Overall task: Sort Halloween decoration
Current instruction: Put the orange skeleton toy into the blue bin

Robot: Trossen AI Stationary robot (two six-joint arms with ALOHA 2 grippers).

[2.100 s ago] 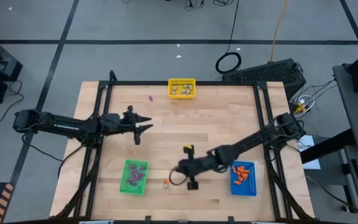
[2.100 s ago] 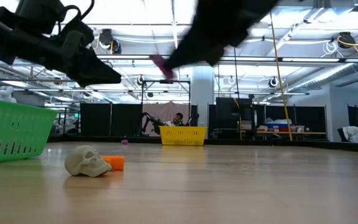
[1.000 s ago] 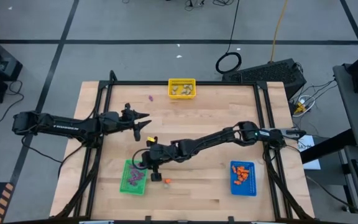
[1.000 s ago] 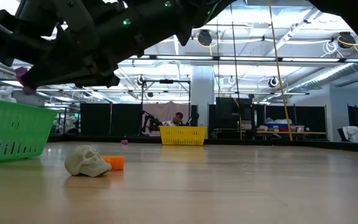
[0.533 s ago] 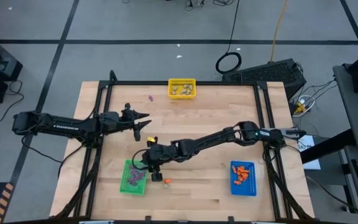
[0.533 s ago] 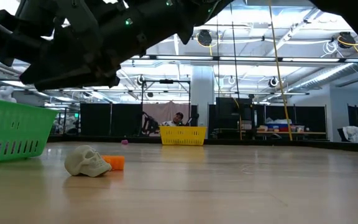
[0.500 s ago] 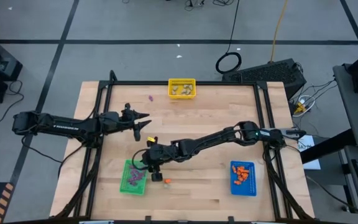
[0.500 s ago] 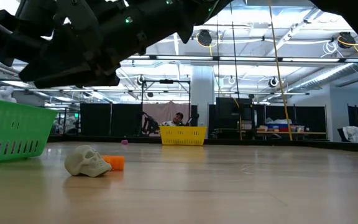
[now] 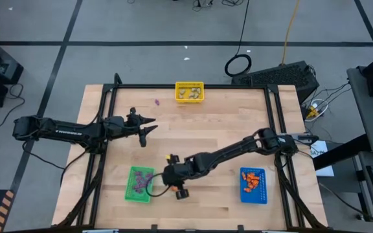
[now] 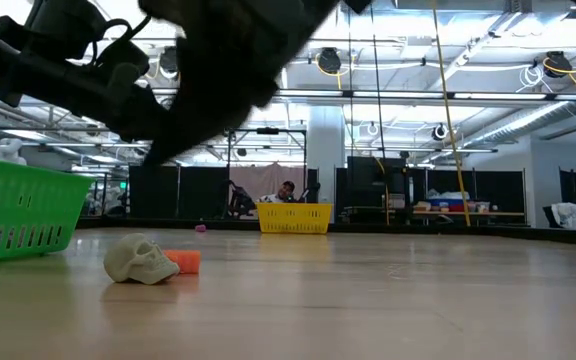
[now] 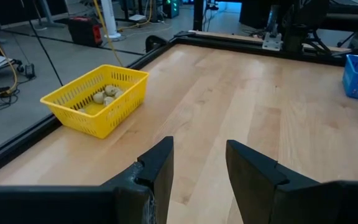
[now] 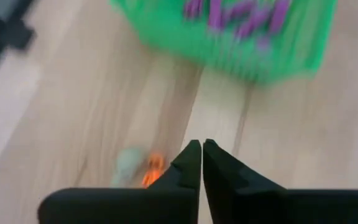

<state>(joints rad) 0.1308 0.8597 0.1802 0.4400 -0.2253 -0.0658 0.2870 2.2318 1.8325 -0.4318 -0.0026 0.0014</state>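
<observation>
A pale skull trinket point(image 10: 140, 258) lies on the table with an orange trinket point(image 10: 183, 261) against it, just right of the green bin point(image 9: 139, 183) that holds purple trinkets point(image 12: 241, 12). My right gripper point(image 12: 201, 149) hangs shut above the table close to these two pieces, the green bin just ahead of it, with nothing between its fingers. My left gripper point(image 11: 197, 168) waits open at the table's left side point(image 9: 149, 127). One purple trinket point(image 9: 157, 101) lies near the yellow bin point(image 9: 190, 92).
The yellow bin point(image 11: 95, 99) with pale trinkets stands at the far edge. The blue bin point(image 9: 252, 184) with orange trinkets stands near right. Bare wood lies between the bins across the table's middle.
My right gripper held a purple trinket over the green bin a second ago; that trinket is gone from its fingertips. The gripper has since swung toward the table's right and near edge, off the bin, to above the skull and orange trinket, and has tipped.
</observation>
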